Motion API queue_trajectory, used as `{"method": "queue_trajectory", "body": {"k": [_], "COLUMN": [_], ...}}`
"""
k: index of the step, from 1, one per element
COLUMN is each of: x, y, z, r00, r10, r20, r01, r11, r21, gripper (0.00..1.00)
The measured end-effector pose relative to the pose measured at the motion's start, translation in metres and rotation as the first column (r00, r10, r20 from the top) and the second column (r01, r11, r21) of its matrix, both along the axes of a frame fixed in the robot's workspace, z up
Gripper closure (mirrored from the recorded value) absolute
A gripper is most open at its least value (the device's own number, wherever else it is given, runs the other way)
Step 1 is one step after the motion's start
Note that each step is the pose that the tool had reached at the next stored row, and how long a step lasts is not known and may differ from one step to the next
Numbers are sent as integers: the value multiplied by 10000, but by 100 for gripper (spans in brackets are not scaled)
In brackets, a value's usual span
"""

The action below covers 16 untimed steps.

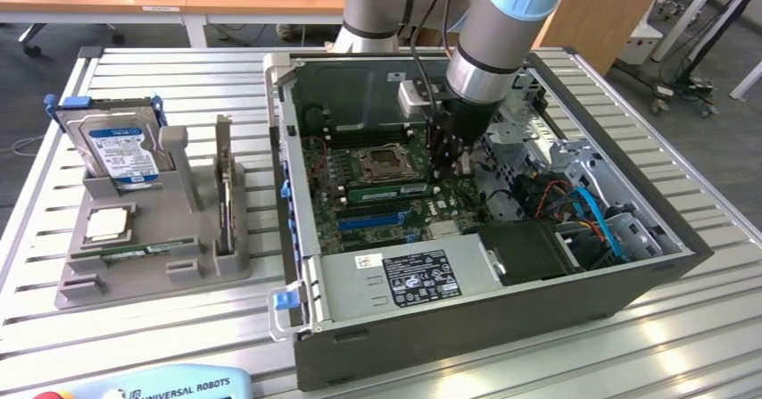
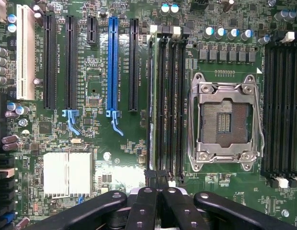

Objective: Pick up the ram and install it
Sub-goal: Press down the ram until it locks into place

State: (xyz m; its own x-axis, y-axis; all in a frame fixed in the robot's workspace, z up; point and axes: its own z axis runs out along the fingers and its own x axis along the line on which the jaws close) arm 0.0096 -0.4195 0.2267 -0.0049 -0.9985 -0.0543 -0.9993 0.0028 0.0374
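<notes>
Exterior view: open computer case (image 1: 476, 319), motherboard (image 1: 393, 194) inside; gripper (image 1: 452, 169) within.

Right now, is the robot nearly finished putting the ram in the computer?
Nearly. Done: the ram is off the tray and stands in a motherboard slot beside the empty processor socket. In hand: the shut gripper sits at its end. Left: I cannot tell whether it is clicked fully home.

One open computer case (image 1: 476, 328), one hard drive (image 1: 120, 149), one square processor chip (image 1: 107, 224) — and two ram sticks: one (image 1: 387, 188) on the board, one (image 1: 125, 254) in the grey holder (image 1: 232, 261).
</notes>
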Motion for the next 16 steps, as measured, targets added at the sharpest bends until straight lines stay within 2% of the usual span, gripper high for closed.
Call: {"method": "queue_trajectory", "body": {"k": [16], "x": [0], "y": [0], "z": [-23], "r00": [10000], "r10": [1], "r20": [0], "r01": [-1], "r11": [10000], "r21": [-1], "gripper": [90]}}
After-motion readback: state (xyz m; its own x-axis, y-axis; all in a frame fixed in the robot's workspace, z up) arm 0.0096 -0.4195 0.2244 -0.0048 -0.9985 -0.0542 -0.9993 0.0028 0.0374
